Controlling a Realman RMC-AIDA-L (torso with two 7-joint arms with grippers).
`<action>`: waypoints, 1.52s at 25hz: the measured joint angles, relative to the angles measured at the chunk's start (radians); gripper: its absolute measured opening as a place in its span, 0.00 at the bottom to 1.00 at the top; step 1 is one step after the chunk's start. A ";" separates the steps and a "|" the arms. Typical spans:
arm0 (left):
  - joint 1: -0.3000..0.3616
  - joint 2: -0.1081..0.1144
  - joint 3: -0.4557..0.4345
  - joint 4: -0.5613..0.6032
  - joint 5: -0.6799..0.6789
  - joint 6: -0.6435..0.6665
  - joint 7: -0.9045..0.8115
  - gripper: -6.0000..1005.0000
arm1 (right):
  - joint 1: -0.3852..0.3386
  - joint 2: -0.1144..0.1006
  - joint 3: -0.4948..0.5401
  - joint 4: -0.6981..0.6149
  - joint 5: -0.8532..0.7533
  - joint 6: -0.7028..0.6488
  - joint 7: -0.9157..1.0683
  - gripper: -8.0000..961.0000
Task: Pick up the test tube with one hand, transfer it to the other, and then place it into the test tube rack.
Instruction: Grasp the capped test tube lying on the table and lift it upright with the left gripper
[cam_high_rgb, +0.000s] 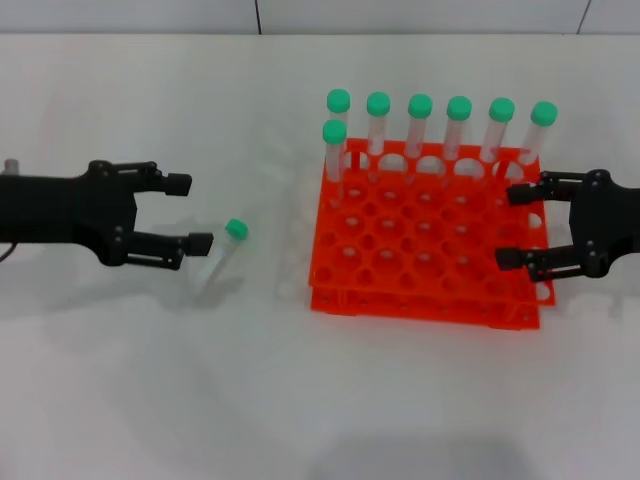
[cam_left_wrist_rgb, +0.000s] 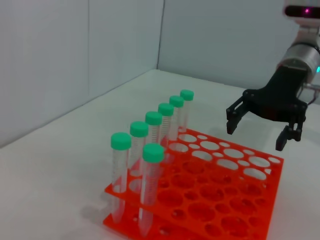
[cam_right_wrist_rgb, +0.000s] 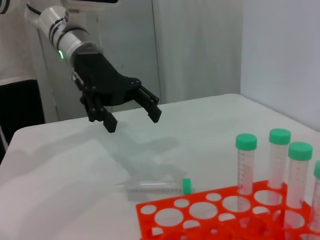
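The test tube (cam_high_rgb: 224, 250), clear with a green cap, lies on the white table left of the orange-red rack (cam_high_rgb: 430, 270). It also shows lying in the right wrist view (cam_right_wrist_rgb: 155, 188). My left gripper (cam_high_rgb: 190, 212) is open and empty, hovering just left of the lying tube; it shows in the right wrist view (cam_right_wrist_rgb: 132, 120) above the table. My right gripper (cam_high_rgb: 510, 226) is open and empty over the rack's right edge; it shows in the left wrist view (cam_left_wrist_rgb: 256, 136) above the rack (cam_left_wrist_rgb: 225, 190).
Several green-capped tubes (cam_high_rgb: 420, 125) stand upright along the rack's back row, with one more in the second row at the left (cam_high_rgb: 334, 150). They show in the left wrist view (cam_left_wrist_rgb: 152, 130) and the right wrist view (cam_right_wrist_rgb: 280, 160). White walls stand behind the table.
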 joint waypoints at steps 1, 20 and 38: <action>0.000 -0.002 0.002 0.018 0.001 0.004 -0.031 0.85 | -0.002 0.000 0.001 0.000 0.005 0.004 0.003 0.88; -0.147 -0.082 0.093 0.496 0.483 0.137 -1.062 0.82 | -0.026 0.005 0.042 -0.037 0.020 0.025 -0.010 0.88; -0.283 -0.156 0.278 0.319 0.791 0.040 -1.289 0.79 | -0.029 0.038 0.036 -0.057 0.018 0.042 -0.036 0.88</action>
